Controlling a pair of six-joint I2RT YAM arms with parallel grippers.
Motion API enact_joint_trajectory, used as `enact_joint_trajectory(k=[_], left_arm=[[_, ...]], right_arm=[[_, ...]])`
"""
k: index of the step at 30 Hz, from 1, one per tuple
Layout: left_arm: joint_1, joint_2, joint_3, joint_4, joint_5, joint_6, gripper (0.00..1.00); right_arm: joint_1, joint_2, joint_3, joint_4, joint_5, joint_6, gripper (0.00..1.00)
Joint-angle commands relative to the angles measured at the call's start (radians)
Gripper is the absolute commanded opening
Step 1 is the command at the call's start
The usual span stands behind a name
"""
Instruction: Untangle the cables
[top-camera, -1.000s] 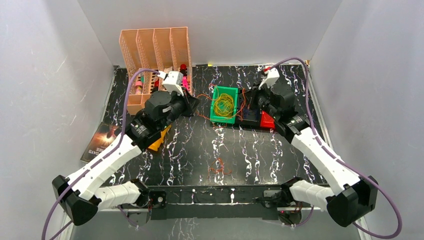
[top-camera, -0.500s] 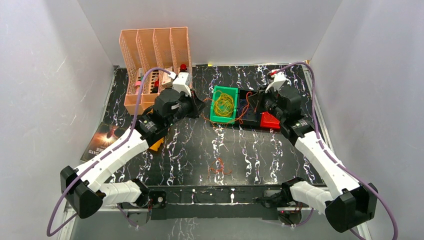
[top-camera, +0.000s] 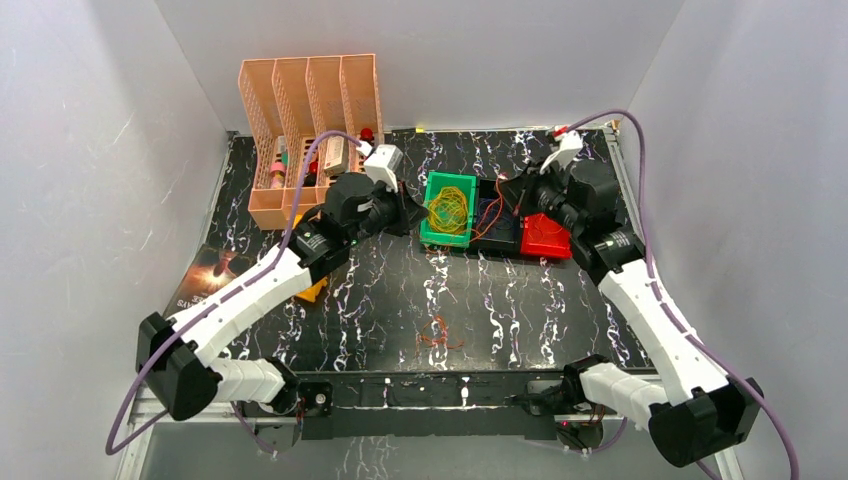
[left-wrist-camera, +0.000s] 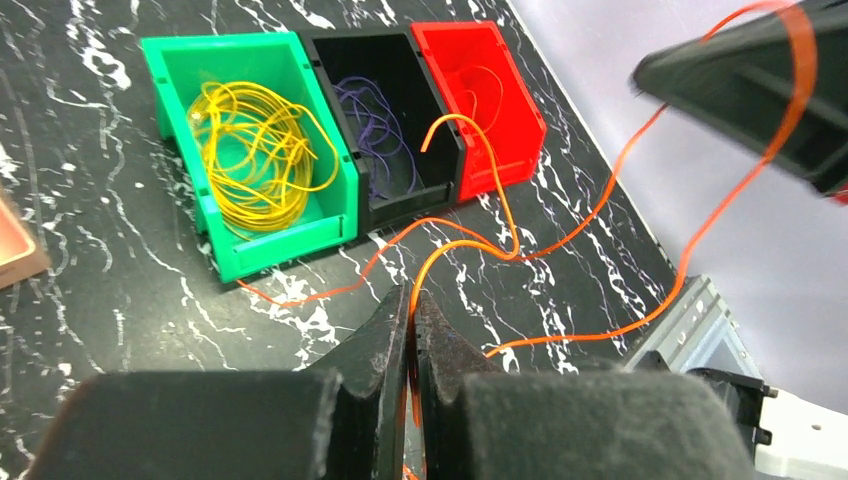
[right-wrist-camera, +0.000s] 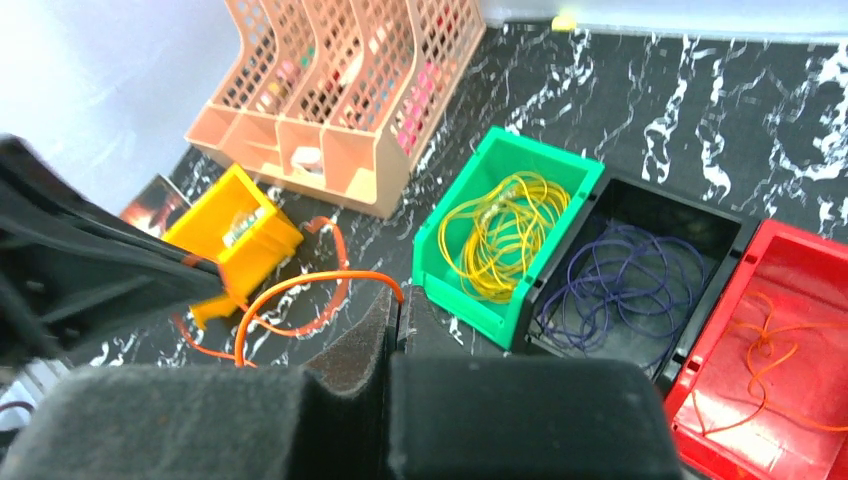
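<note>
Wrist vs. overhead views:
- Left wrist view: left gripper had its fingers pressed together on an orange cable. From the pinch the cable looped across the table in front of the bins and rose to the right gripper.
- Right wrist view: right fingers were together too, with the same orange cable coming out at their tips and arcing towards the left gripper.
- Overhead view: this slack cable was plainly visible but neither set of fingers could be made out. Only this view showed a small loose orange tangle lying alone on the table near the arm bases.
- Bin contents were clear only from the wrists. Green bin held yellow cables, black bin held purple cables, and red bin held orange loops.
- The right wrist view and, in part, the overhead view showed the yellow bin in front of the peach file rack.

Change over the last second:
- Left gripper moved right, up beside the green bin.
- Right gripper drew back to the right, uncovering more of the red bin.
- Bins and loose tangle had not moved.
</note>
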Motion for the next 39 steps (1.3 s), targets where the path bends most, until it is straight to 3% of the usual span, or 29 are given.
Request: enact_joint_trajectory(k=[1, 5, 15, 21, 30, 39], left_arm=[[0.002, 0.032, 0.054, 0.035, 0.096, 0.007, 0.08], [0.002, 0.041, 0.047, 0.040, 0.124, 0.008, 0.21], [0.002, -0.002, 0.021, 0.007, 0.082, 0.030, 0.46], [0.002, -0.042, -0.011, -0.016, 0.043, 0.031, 0.48], [0.002, -0.075, -0.033, -0.073, 0.005, 0.051, 0.54], [0.002, -0.088, -0.036, -0.132, -0.019, 0.048, 0.57]], right_arm=[[-0.006, -0.063, 0.117, -0.002, 0.019, 0.040, 0.00], [-0.006, -0.098, 0.181, -0.030, 0.023, 0.047, 0.00], [-0.006, -0.125, 0.244, -0.120, 0.210, -0.004, 0.00], [-0.006, -0.091, 0.275, -0.170, 0.335, -0.007, 0.00], [-0.009, -0.059, 0.287, -0.105, 0.530, -0.013, 0.00], [-0.059, 0.039, 0.366, -0.033, 0.576, -0.029, 0.00]])
